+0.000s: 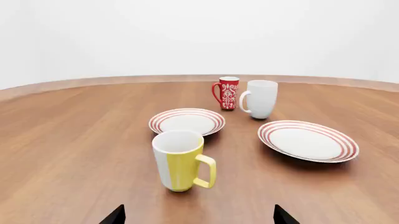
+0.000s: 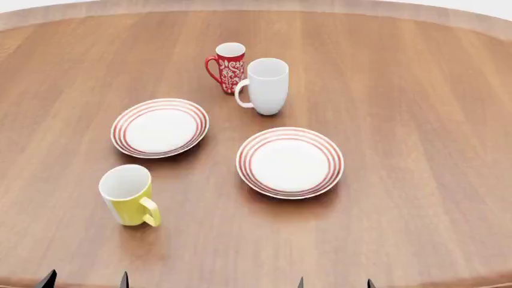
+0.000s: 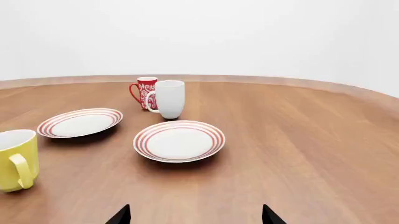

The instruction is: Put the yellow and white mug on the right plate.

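The yellow and white mug (image 2: 128, 195) stands upright near the table's front left, handle turned toward the front right; it also shows as the mug (image 1: 181, 160) and the mug (image 3: 16, 159). The right plate (image 2: 289, 162) lies flat and bare mid-table, seen too as the plate (image 1: 308, 140) and the plate (image 3: 179, 140). My left gripper (image 2: 85, 279) hangs open at the front edge, just short of the mug, nothing between its fingertips (image 1: 115, 216). My right gripper (image 2: 334, 282) is open in front of the right plate, holding nothing; its fingertips (image 3: 268, 216) are dark wedges.
A second ringed plate (image 2: 160, 128) lies left of the right plate. A tall white mug (image 2: 265, 86) and a slim red patterned mug (image 2: 228, 67) stand together behind the plates. The round wooden table (image 2: 416, 108) curves away at the back and ends just ahead of my grippers.
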Motion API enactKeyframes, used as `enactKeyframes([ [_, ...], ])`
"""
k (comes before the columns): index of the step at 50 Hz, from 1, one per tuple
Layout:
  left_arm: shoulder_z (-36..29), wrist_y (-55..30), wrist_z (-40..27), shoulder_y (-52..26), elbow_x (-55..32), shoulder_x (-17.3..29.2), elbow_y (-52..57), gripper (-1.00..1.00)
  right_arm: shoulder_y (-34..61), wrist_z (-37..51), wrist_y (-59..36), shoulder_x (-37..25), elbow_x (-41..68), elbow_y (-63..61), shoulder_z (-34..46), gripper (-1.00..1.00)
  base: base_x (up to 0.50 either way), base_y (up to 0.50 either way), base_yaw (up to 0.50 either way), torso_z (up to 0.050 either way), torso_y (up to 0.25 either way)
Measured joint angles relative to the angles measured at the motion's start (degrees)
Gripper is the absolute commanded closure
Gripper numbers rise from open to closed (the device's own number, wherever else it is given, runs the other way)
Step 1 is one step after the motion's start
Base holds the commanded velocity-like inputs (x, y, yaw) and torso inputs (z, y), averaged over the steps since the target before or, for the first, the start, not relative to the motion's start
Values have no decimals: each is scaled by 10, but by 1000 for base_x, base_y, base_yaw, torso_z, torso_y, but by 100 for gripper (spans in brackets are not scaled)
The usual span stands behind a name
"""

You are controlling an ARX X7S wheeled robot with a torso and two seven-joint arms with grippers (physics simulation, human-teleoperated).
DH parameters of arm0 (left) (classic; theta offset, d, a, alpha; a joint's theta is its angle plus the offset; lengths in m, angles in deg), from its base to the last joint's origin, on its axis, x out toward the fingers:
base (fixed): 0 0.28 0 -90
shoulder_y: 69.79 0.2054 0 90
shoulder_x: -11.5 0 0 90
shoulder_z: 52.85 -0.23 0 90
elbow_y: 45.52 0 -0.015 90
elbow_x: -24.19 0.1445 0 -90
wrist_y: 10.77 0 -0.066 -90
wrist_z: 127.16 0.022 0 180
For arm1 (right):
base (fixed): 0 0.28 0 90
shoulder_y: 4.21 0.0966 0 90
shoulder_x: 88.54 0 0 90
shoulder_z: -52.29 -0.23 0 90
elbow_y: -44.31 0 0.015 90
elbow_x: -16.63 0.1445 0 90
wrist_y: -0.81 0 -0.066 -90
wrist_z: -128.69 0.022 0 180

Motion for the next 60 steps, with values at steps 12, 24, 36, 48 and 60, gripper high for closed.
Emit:
enactKeyframes([
  [12, -17, 1, -15, 0, -14, 14, -1, -100, -2, 14, -3, -14, 16, -5, 17, -100, 0, 0, 0, 0, 0],
  [24, -35, -1, -26, 0, -20, 26, -4, -100, -4, 24, -7, -25, 29, -8, 30, -100, 0, 0, 0, 0, 0],
  [36, -48, -4, -35, -1, -24, 35, -6, -100, -4, 33, -8, -34, 39, -6, 41, -100, 0, 0, 0, 0, 0],
  [48, -53, 128, -84, 15, 10, 47, 41, -100, -12, 42, 124, -38, 61, -26, 43, -100, 0, 0, 0, 0, 0],
  [60, -45, 321, -146, 37, 51, 57, 108, -100, -23, 43, 355, -39, 77, -47, 46, -100, 0, 250, 0, 0, 0],
])
